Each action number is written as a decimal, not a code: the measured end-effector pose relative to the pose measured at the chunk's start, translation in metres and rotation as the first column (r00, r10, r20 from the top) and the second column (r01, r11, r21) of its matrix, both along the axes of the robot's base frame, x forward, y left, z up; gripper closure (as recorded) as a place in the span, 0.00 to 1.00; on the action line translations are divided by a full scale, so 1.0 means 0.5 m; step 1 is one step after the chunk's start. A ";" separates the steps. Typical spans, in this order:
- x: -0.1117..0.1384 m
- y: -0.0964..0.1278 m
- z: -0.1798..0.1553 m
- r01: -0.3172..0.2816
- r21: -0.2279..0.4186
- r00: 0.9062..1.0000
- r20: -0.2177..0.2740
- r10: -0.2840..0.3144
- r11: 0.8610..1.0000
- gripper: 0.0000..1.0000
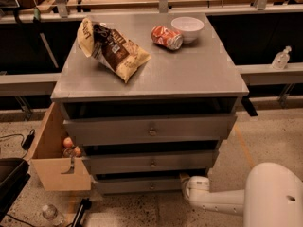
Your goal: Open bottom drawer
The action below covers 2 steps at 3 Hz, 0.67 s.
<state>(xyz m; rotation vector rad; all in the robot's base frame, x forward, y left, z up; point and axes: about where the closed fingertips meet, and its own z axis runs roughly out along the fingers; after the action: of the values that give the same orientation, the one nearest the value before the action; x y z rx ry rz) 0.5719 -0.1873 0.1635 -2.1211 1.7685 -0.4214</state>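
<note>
at the left of the frame an open cardboard box (52, 167) sits on the floor against the side of the cabinet (151, 79), with a couple of round fruits (70, 144) inside, and a plastic bottle (49, 214) lies on the floor below it. on the cabinet top, from left to right, lie a chip bag (112, 48), a red can (166, 37) on its side and a white bowl (187, 28). three grey drawers stack down the front, and the bottom drawer (137, 185) is the lowest and narrowest of them, at lower centre of the frame just above the floor; it looks shut or very nearly so, its long axis running left to right across the picture. its small knob (152, 185) sits mid-panel. the gripper (185, 186) is low at the right end of that panel, so the knob lies to its left along the drawer front, near but apart. by my judgement the next move calls for a pull on the drawer's right end toward the bottom of the frame. how wide the gripper stands, and whether it has hold of anything, i cannot tell. the white arm (222, 201) reaches in nearly level from the lower right corner, close to the floor, pointing left. a spray bottle (281, 58) stands far right.
</note>
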 end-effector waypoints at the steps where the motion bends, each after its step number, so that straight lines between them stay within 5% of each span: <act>1: -0.031 -0.011 0.013 0.034 -0.020 0.999 -0.003 -0.034 0.999 0.64; 2: -0.050 -0.019 0.030 0.056 -0.029 0.998 0.006 -0.056 0.998 0.88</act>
<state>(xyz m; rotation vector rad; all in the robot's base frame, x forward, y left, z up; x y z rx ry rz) 0.5467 -0.1968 0.1786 -2.0919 1.8331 -0.4700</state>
